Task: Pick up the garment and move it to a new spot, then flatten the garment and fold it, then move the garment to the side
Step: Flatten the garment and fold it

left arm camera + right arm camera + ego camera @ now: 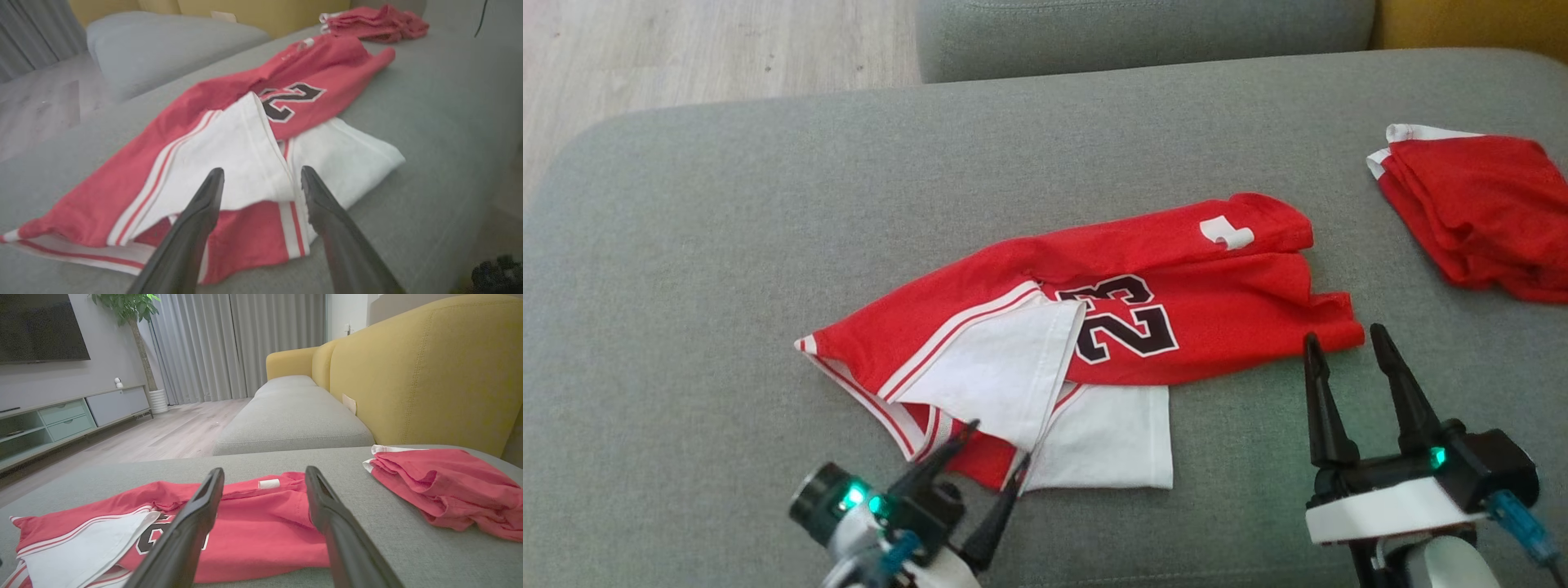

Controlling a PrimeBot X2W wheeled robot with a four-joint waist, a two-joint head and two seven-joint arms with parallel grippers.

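Head view / garment [1225,327]: red shirt with white sleeves and a black "23", lying crumpled and partly doubled over near the middle of the grey sofa seat [727,245]. A white flap is turned up over the red cloth at the near left.
Head view / left gripper [998,442]: raised over the garment's near edge. The fingers are spread, their tips over the red-and-white hem, with no cloth pinched.
Head view / right gripper [1344,332]: fingers wide apart and empty, with the tips just beside the garment's right red corner, over bare cushion.
Head view / second red garment [1486,204]: bunched at the far right of the seat, well apart from the first.
Left wrist view / fingers [204,204]: both dark fingers parted above the white flap and the red hem. Fabric shows in the gap, and nothing is clamped.
Left wrist view / garment: spread away from the camera, with the number patch beyond the flap.
Right wrist view / fingers [204,506]: parted and holding nothing, with the garment's red lower end and a small white tag visible between them.
Right wrist view / surroundings: yellow backrest [429,367] at the right, wooden floor [171,433] and curtains [229,343] beyond.
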